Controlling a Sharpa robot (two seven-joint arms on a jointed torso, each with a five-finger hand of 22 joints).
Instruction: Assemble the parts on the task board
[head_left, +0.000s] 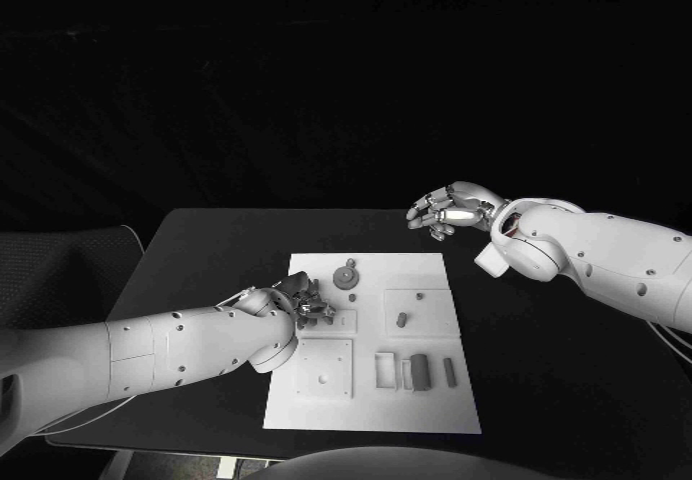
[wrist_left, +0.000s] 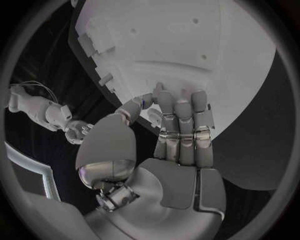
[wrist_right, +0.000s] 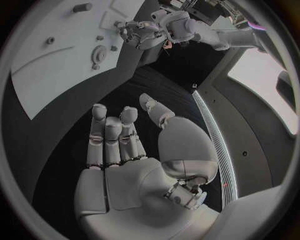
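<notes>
The white board (head_left: 372, 340) lies in the middle of the black table (head_left: 188, 260), its long sides running from the near edge toward the far edge. The left hand (head_left: 296, 300) is over the board's left edge, about halfway along it, with its fingers (wrist_left: 181, 125) bent down onto the board surface; the head view shows a small dark piece among the fingertips, but whether the hand actually has hold of it cannot be told, and the left wrist view shows the fingers lying side by side against the white plate with nothing clearly between them. The right hand (head_left: 450, 210) is off the board, above the table just past the board's far right corner; in the right wrist view its fingers (wrist_right: 112, 135) are stretched out and slightly apart with the thumb off to one side, and nothing is in the palm. On the board, a round grey wheel-shaped part (head_left: 348, 277) sits near the far edge with a small peg (head_left: 352, 263) just beyond it. A short upright part (head_left: 402, 320) stands near the board's middle, beside a raised square outline. Toward the near right corner a row of narrow grey blocks (head_left: 420, 371) lies side by side, and a square raised plate (head_left: 326, 367) fills the near left part of the board.
</notes>
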